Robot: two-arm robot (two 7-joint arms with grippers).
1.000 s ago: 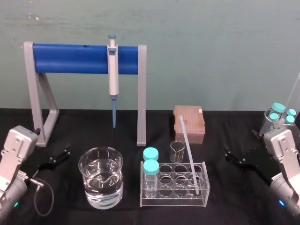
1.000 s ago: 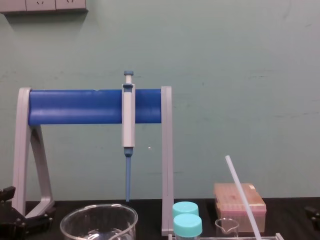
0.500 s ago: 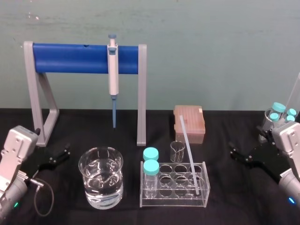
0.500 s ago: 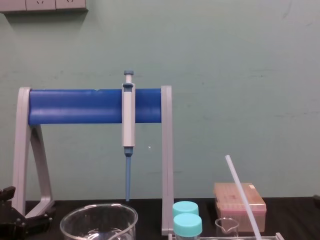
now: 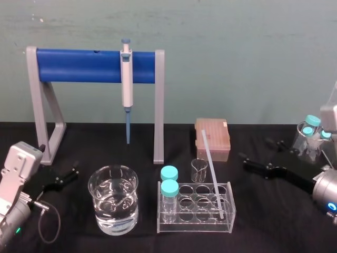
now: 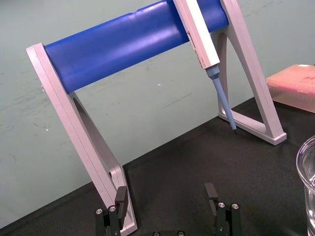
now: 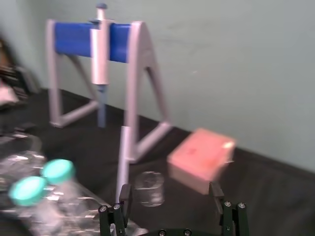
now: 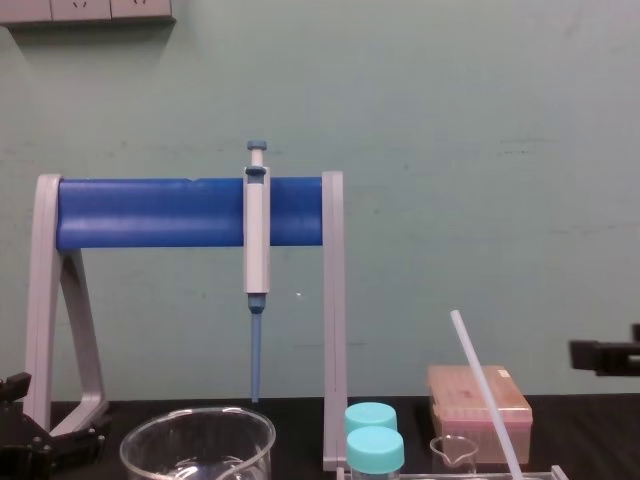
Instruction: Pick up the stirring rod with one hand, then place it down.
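Right tool (image 5: 255,151), jaws apart, right of stirring rod (image 5: 211,174) leaning in rack (image 5: 195,227); left tool (image 5: 62,178) likewise, parked.

One stirring rod (image 5: 211,174), one pipette (image 5: 126,79), two beakers (image 5: 113,199), two vials (image 5: 169,194) in rack (image 5: 196,229).

Even diffuse light, mod. bright; soft shadows; glints on beaker (image 5: 113,197).

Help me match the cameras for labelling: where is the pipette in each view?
Head view: the pipette hangs upright on the blue bar, beside the stand's right leg.
Chest view: the pipette, left of centre.
Left wrist view: the pipette on the bar, beyond the open left gripper.
Right wrist view: the pipette hangs far beyond the open right gripper.
Shared landmark: the blue bar.
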